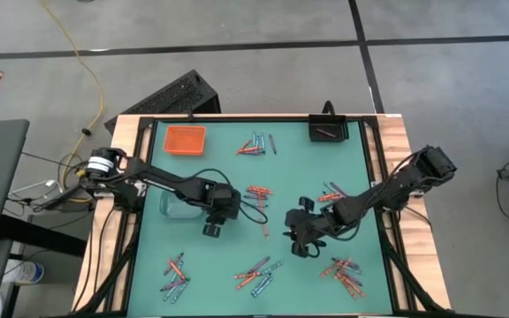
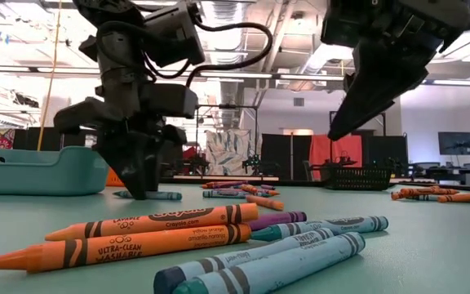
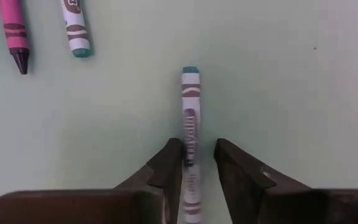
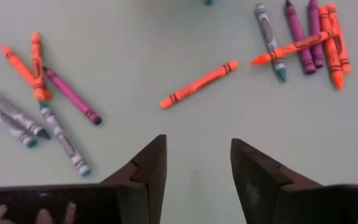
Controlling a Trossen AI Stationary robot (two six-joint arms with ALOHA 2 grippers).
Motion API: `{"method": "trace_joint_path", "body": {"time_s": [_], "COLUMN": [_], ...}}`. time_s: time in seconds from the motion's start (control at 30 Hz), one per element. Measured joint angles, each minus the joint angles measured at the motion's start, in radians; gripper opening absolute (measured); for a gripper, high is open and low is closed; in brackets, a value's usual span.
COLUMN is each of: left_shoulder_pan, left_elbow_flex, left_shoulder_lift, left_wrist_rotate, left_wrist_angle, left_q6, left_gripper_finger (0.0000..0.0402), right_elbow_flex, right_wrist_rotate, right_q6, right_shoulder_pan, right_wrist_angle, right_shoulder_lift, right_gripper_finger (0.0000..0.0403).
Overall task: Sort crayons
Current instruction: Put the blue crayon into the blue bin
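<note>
Orange, blue-grey and purple crayons lie flat in small heaps on the green table point(image 1: 307, 172). My left gripper point(image 3: 197, 149) points down at mid-table, its tips at the table surface point(image 2: 137, 184). It is nearly closed, with its fingers on either side of one blue-grey crayon point(image 3: 191, 99). My right gripper point(image 4: 197, 146) hangs open above the table right of centre point(image 1: 300, 240), with nothing between its fingers. An orange crayon point(image 4: 199, 83) and other crayons lie beyond it. My left gripper comes from above, pointing down, with the blue-grey crayon running lengthwise between its fingers. One finger point(image 3: 171, 163) lies against the crayon's side point(image 3: 189, 134) about halfway along. The other finger point(image 3: 229, 163) stands a little off it. The crayon lies flat on the table.
An orange tray point(image 1: 184, 139) and a black tray point(image 1: 328, 130) stand at the far edge. A clear tray point(image 1: 177, 205) stands beside my left arm. Crayon heaps lie at the far middle point(image 1: 256, 146), near left point(image 1: 175, 274), near middle point(image 1: 256, 276) and near right point(image 1: 347, 274).
</note>
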Motion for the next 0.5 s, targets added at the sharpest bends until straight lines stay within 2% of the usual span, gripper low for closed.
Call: {"method": "trace_joint_path", "body": {"time_s": [0.17, 0.37, 0.5], "left_shoulder_pan": [-0.002, -0.025, -0.047], "left_elbow_flex": [-0.001, 0.017, 0.065], "left_shoulder_lift": [-0.008, -0.016, -0.028], "left_wrist_rotate": [0.001, -0.029, -0.083], "left_wrist_angle": [0.005, -0.018, -0.107], "left_q6": [0.015, 0.036, 0.046], "left_gripper_finger": [0.0011, 0.0004, 0.0002], "right_elbow_flex": [0.0, 0.0, 0.0], "right_wrist_rotate": [0.034, 0.046, 0.047], "right_q6": [0.04, 0.073, 0.099], "right_shoulder_pan": [-0.005, -0.004, -0.004], "right_wrist_angle": [-0.022, -0.025, -0.051], "right_shoulder_lift": [0.0, 0.0, 0.0], "right_gripper_finger": [0.0169, 0.0169, 0.0169]}}
